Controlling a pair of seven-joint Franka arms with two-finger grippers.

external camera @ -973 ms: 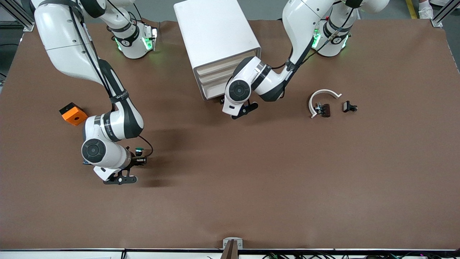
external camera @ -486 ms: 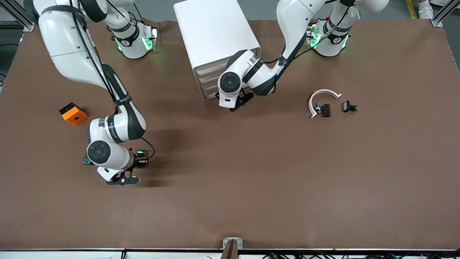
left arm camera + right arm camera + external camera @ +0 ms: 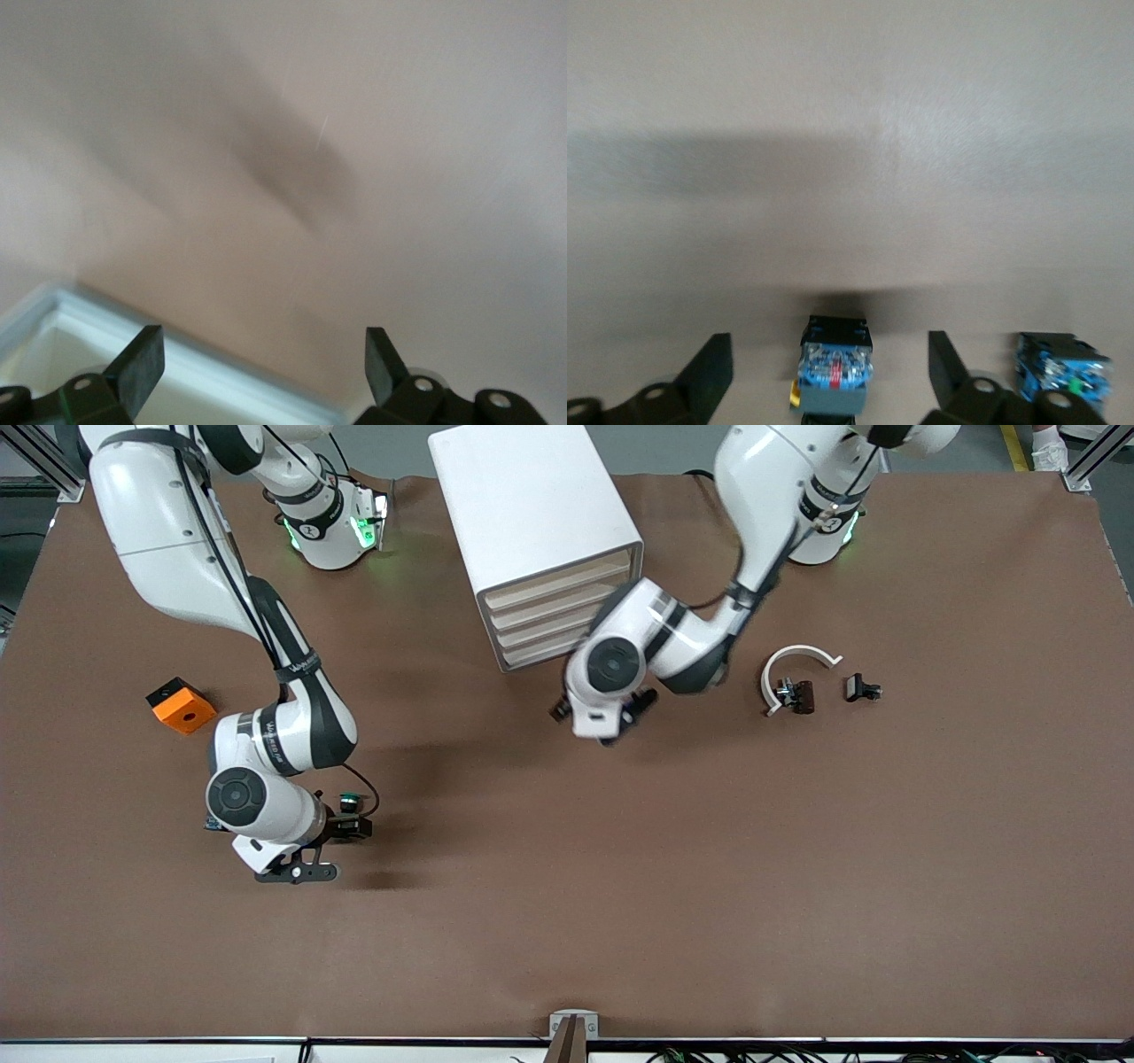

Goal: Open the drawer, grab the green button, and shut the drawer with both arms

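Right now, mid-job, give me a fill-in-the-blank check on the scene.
The four drawers of the cabinet are all ___. The left gripper is ___ and empty. The right gripper, open, has ___ buttons in its wrist view. The block is ___.
Missing: shut; open; two; orange.

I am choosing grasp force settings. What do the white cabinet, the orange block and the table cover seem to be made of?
The cabinet looks like smooth matte plastic, with even white faces and rounded edges; painted metal is also possible. The orange block looks like hard plastic, with a black part on one side, with a round hole on top. The table cover looks like brown matte paper or thin sheet, slightly wrinkled, without shine.
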